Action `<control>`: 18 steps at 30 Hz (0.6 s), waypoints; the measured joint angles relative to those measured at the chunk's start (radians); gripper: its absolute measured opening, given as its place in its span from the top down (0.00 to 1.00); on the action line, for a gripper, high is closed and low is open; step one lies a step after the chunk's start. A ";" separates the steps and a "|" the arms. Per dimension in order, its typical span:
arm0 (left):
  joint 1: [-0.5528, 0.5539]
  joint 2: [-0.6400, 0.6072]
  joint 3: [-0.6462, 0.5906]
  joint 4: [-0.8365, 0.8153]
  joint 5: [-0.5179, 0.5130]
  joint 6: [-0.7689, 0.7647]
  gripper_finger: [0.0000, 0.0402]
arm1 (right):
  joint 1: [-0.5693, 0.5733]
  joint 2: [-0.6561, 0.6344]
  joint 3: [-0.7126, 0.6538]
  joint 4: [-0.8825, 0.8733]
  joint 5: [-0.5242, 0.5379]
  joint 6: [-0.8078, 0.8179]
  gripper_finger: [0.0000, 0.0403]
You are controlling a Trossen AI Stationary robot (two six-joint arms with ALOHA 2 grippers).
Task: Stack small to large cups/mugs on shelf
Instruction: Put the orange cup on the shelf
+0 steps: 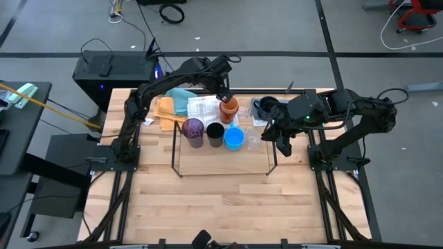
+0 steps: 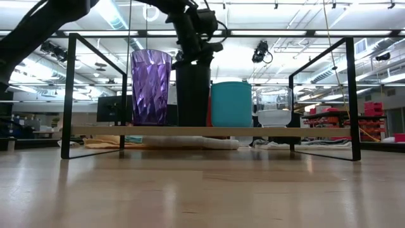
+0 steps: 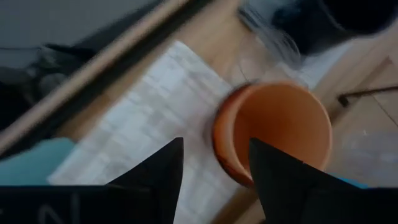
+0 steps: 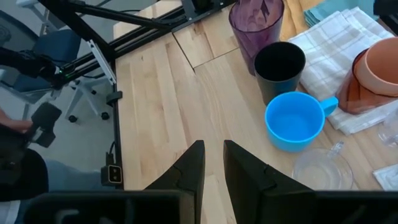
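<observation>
On the wooden table [image 1: 228, 207], toward its back edge, stands the shelf [image 1: 223, 174], a low frame of thin black rod. Behind it, near the back edge, lie folded cloths: a white checked towel [image 1: 203, 107], a teal cloth [image 1: 181, 97], a yellow cloth [image 1: 165, 111].

Row of cups along the shelf, left to right in the high view: purple faceted tumbler [image 1: 193, 131], black cup [image 1: 215, 133], bright blue mug [image 1: 234, 138], clear glass [image 1: 253, 143]. Tumbler, black cup and blue mug nearly touch.

Orange cups [image 1: 229, 108] sit nested, one inside the other, upright on the checked towel's edge, just behind the black cup. Dark navy mug [image 1: 267, 106] stands farther right, near the back edge.

Left gripper [image 1: 225, 97] hangs over the orange cups; fingers [image 3: 155, 171] part open, near the rim, no contact visible.

Right gripper [image 1: 284, 146] hovers beyond the shelf's right end; fingers narrow, holding nothing.
</observation>
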State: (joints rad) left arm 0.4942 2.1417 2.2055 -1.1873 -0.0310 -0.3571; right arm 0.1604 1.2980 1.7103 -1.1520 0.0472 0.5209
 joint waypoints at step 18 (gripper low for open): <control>-0.029 0.045 0.000 0.040 0.033 0.001 0.57 | 0.000 0.000 0.000 0.000 0.000 0.000 0.83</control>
State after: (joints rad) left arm 0.4656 2.1865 2.2059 -1.1474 0.0017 -0.3565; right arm 0.1604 1.2980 1.7103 -1.1519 0.0471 0.5213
